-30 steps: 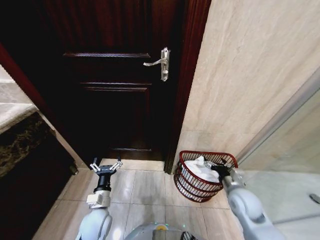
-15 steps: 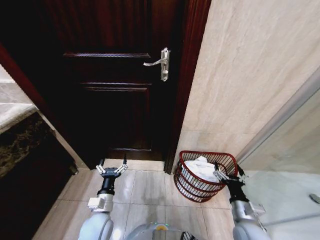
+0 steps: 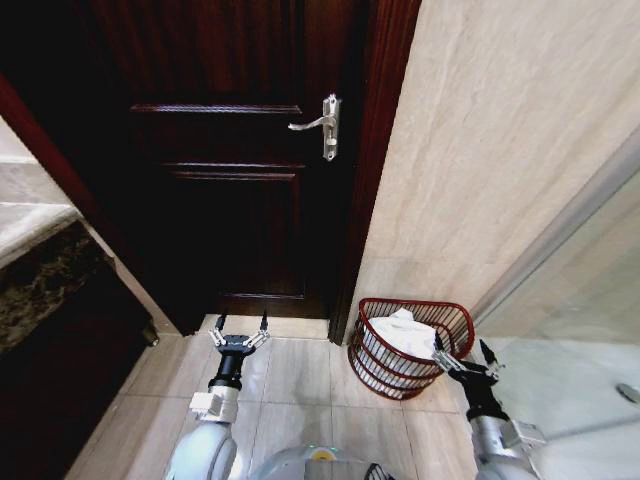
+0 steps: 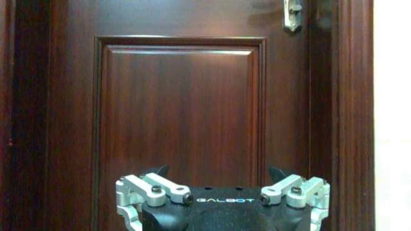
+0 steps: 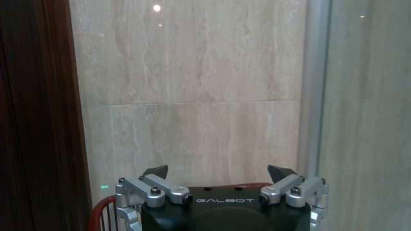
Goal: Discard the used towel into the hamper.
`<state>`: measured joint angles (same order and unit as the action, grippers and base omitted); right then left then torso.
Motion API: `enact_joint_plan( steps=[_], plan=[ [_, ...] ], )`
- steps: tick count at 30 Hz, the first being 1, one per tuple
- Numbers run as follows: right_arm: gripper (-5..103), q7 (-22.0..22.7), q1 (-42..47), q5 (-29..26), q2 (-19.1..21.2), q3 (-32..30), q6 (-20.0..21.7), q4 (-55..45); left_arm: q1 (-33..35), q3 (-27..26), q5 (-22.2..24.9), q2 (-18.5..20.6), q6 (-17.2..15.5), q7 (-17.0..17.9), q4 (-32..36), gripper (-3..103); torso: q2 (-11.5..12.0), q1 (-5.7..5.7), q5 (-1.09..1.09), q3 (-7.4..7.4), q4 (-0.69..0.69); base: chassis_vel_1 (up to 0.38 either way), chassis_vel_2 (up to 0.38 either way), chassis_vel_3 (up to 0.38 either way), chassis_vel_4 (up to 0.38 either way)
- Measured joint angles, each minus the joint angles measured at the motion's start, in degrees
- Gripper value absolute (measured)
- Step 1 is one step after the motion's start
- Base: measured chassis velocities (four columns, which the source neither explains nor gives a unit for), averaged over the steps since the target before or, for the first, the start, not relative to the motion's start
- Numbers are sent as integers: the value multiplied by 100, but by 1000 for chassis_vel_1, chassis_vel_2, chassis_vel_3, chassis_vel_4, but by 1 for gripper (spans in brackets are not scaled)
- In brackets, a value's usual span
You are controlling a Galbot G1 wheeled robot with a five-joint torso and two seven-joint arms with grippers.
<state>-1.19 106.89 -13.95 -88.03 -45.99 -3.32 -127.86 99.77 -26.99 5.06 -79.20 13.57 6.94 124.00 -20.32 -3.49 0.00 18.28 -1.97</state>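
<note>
Since a second ago the right hand [image 3: 466, 358] has drawn back out of the small round hamper of dark reddish-brown open-weave wire [image 3: 378, 360] and now hangs just beside its near rim with fingers spread and empty, while the left hand [image 3: 241, 333], also open and holding nothing, has drifted to the right over the floor tiles in front of the dark panelled wooden door [image 3: 230, 150]. The crumpled white towel [image 3: 408, 334] lies inside the hamper, heaped softly and bulging up to rim level. The likely risk from here, I judge, is the right hand's open fingers catching the thin wire rim as the arm moves, tipping the light basket standing at the foot of the beige stone-tiled wall [image 3: 480, 150]; a loose cloth fold could also snag and drag out. The pale glossy floor [image 3: 300, 375] looks slick, so the hamper would slide easily.
</note>
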Motion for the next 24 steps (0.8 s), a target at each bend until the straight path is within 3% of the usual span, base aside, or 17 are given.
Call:
enact_joint_plan(
  steps=[24],
  plan=[
    [100, 107, 347, -170, 5, -11, -427, 341, -55, -93, -83, 10, 96, 15, -155, 100, 0, 1, -1, 0, 1, 61, -121, -121, 67]
  ],
)
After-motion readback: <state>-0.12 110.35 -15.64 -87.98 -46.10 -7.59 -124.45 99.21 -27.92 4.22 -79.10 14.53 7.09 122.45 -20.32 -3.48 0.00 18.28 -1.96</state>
